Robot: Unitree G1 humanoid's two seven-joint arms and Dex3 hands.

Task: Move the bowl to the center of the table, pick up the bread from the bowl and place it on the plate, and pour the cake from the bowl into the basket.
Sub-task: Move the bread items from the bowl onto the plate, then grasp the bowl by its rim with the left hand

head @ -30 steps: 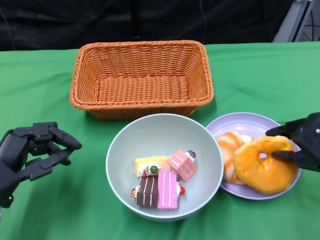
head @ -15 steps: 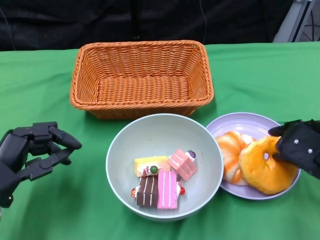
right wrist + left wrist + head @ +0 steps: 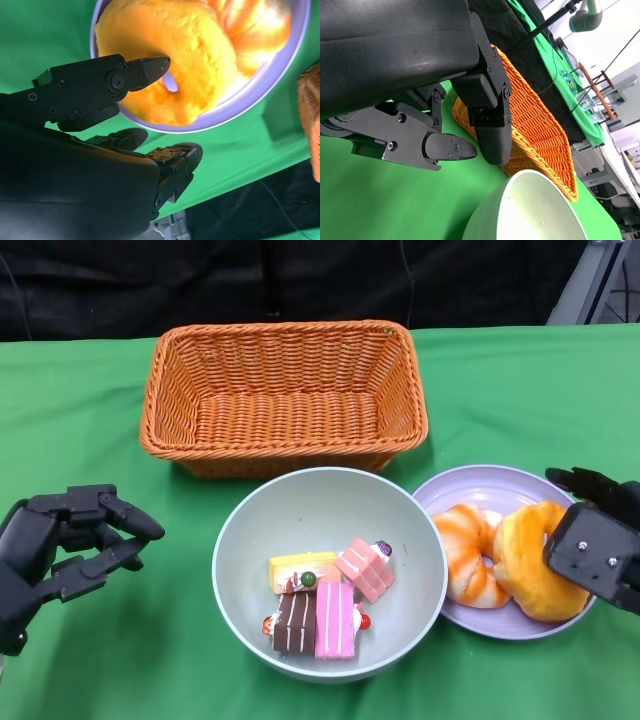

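The ring-shaped bread (image 3: 528, 562) lies on the plate (image 3: 500, 483) near the table's right edge (soft, probably light). The right hand (image 3: 598, 540) seems spread above it, holding nothing; the outer rim offers the surest grasp.

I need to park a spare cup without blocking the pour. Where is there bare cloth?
Bare cloth lies right of the basket, beyond the plate, and at the far left corner beside the basket. The middle is crowded: bowl sits between basket and plate with hardly any gap. The left hand hovers over the near left patch.
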